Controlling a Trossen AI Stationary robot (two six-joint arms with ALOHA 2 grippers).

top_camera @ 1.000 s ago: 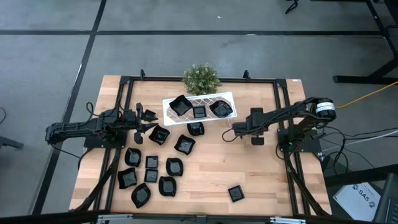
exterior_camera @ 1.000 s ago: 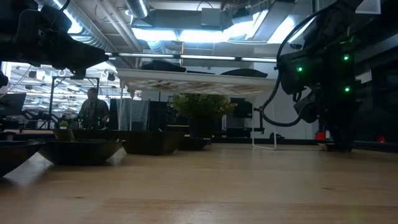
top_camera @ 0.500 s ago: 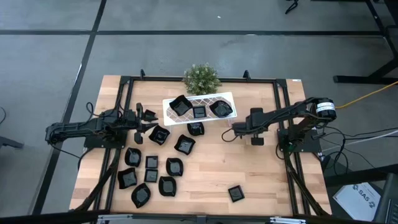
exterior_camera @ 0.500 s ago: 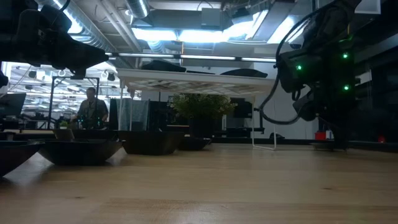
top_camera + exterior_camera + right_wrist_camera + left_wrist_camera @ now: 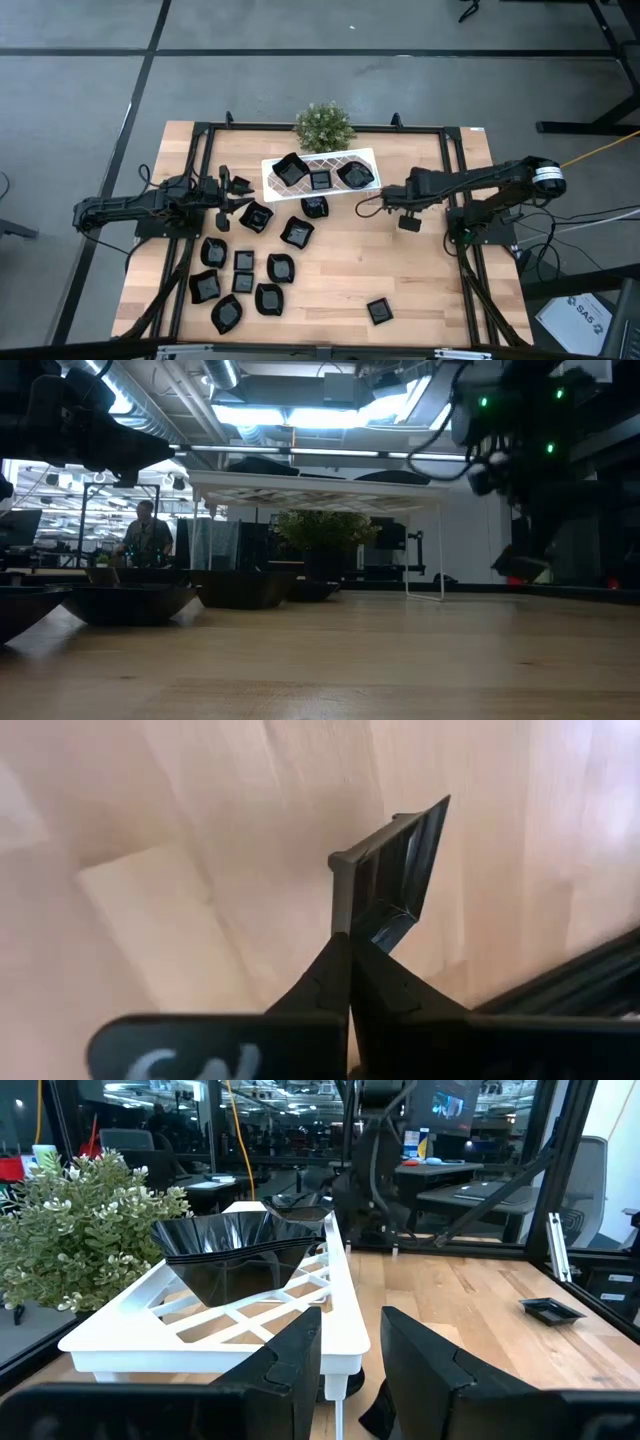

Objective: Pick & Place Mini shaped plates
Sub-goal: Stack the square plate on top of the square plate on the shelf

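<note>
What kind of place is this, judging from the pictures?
Probably a robotics lab or workshop. A wooden table inside a black metal frame stands on a grey concrete floor. Behind it are desks with monitors, ceiling ducts and strip lights, and a person.

black dish [image 5: 240, 1250] on white rack [image 5: 300, 1315], plant [image 5: 85, 1230] beside

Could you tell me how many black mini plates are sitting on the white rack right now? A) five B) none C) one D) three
D: the high view shows three black mini plates on the white rack: a leaf-like plate at one end, a small square plate in the middle and a roundish plate at the other end.
</note>
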